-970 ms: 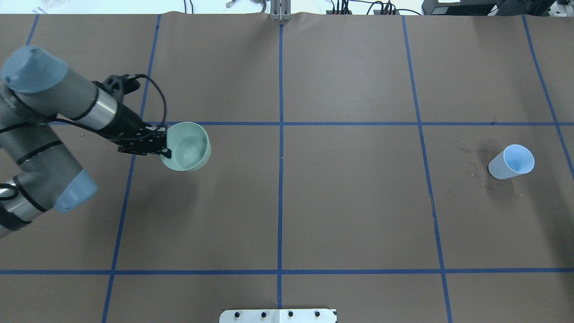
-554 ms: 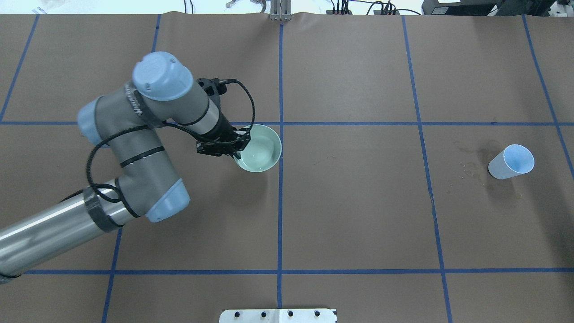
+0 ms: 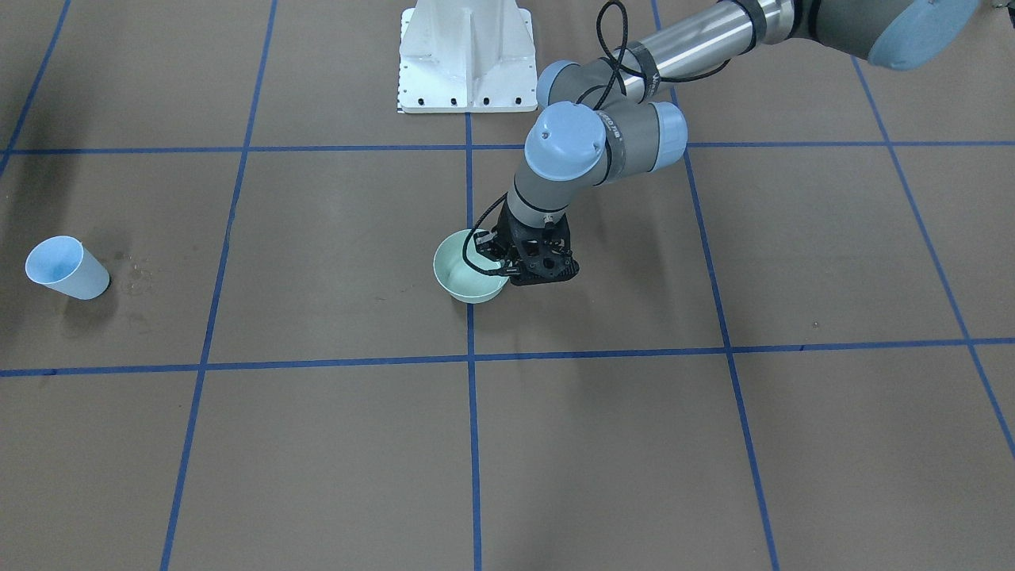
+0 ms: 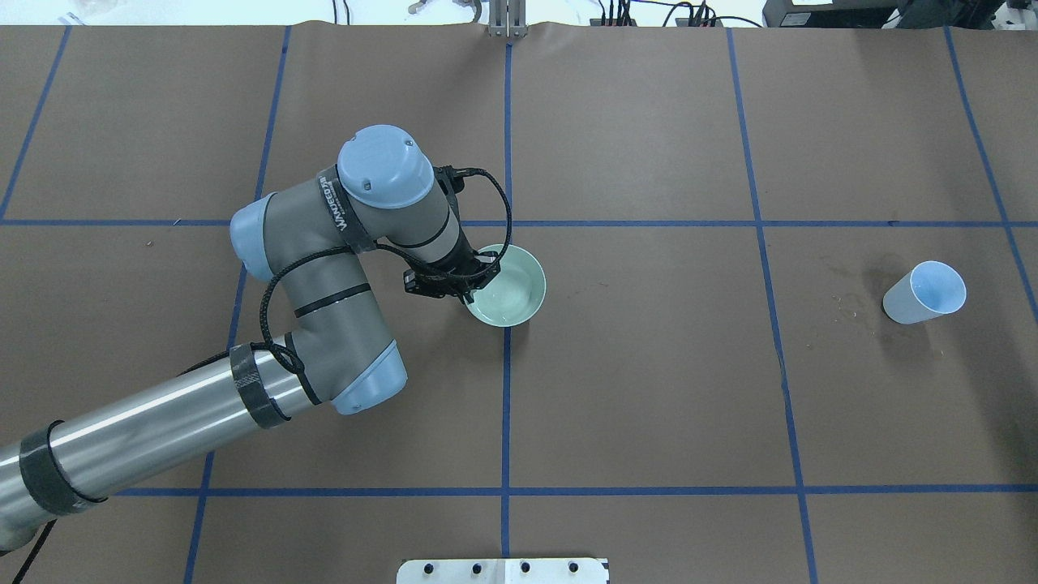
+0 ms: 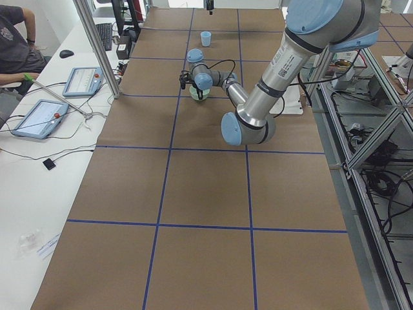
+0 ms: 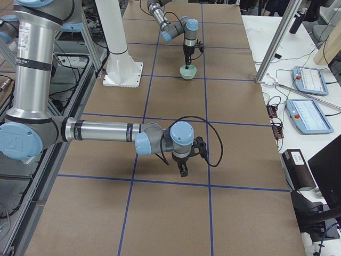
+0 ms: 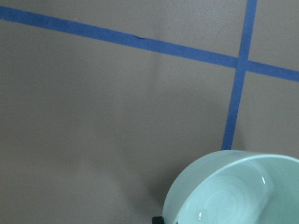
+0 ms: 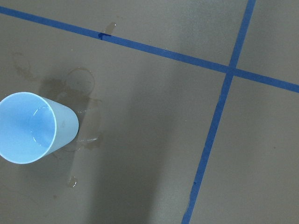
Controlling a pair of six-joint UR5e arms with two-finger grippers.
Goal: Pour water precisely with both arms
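My left gripper (image 4: 469,285) is shut on the near rim of a pale green bowl (image 4: 511,285), at the table's centre line. The bowl also shows in the front view (image 3: 468,279) and the left wrist view (image 7: 233,191). It is low at the paper; I cannot tell if it rests on it. Faint glints of water (image 7: 201,214) show in its bottom. A light blue cup (image 4: 924,294) stands at the far right, with a faint ring of water (image 8: 39,126) inside. My right gripper (image 6: 183,169) shows only in the right side view, so I cannot tell its state.
Dark wet stains (image 8: 79,84) mark the brown paper beside the cup. The white pedestal (image 3: 464,55) stands at the robot's base. Blue tape lines (image 4: 507,389) grid the table. Tablets (image 5: 39,116) and a seated person lie off the table's far edge.
My left arm has swung to the right with the bowl in its grip, from the left grid cell to the centre line. The blue cup has not moved.
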